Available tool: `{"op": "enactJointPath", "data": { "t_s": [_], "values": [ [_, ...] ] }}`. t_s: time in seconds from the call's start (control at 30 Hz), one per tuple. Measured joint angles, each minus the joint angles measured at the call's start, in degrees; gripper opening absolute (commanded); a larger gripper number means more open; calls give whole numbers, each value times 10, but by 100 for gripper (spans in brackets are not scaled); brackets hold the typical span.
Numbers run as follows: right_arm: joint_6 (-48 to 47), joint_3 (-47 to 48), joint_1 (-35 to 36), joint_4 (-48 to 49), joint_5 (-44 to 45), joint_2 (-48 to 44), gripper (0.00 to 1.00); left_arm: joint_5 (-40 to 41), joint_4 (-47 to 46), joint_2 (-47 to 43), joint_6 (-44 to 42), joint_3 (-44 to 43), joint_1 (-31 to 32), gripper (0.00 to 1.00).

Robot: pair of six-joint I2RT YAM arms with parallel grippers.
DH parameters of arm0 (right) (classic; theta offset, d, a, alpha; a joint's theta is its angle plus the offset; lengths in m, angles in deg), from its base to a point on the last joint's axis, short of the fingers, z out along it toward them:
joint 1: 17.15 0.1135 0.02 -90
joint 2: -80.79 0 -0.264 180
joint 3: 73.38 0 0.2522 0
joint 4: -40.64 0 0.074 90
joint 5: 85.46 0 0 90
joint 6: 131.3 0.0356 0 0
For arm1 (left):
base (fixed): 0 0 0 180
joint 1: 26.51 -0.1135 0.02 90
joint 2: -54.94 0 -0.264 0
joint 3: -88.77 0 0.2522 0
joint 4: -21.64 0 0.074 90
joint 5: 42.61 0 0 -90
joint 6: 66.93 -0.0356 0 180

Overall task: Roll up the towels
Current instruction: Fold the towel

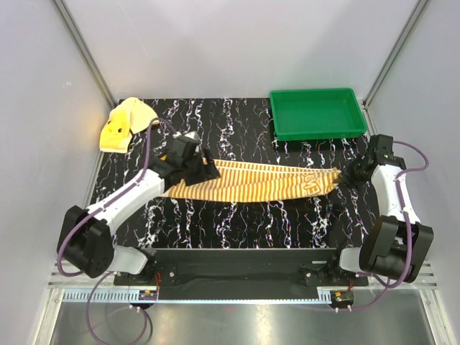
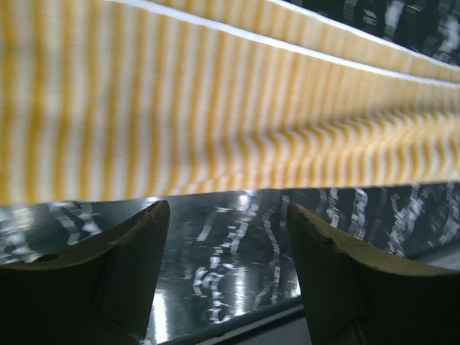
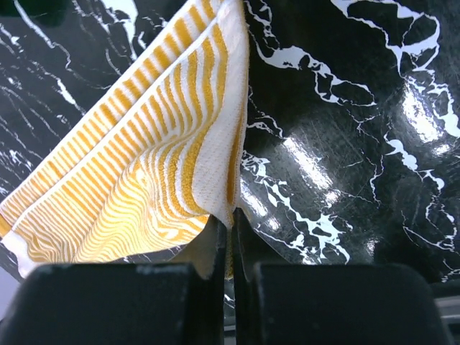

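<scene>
Both ends covered: right gripper (image 3: pixel 231 223) pinches the striped towel (image 1: pixel 251 183) by its lettered end, left gripper (image 2: pixel 230 215) hovers spread at the other. I'd roll it taut.

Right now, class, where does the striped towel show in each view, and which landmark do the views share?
Top external: striped towel stretched across the picture's middle.
Left wrist: blurred band filling the upper half, above the open left gripper.
Right wrist: fanning to upper left, end pinched in the shut right gripper.
Shared landmark: the black marbled tabletop.
</scene>
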Motion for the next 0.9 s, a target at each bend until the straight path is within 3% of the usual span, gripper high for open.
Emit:
{"op": "enactJointPath", "data": {
  "t_s": [0.13,0.43,0.63,0.9],
  "values": [
    [-15,38,25,-35,2,0,0,-6,-73,32,33,-6,85,69],
    [-18,134,140,-68,0,40,0,-9,-156,206,74,-73,190,67],
    [-14,200,161,-93,-3,62,0,-7,-181,246,95,-78,213,65],
    [-2,341,266,-110,-16,135,0,-8,-211,282,110,-66,212,64]
  ]
}}
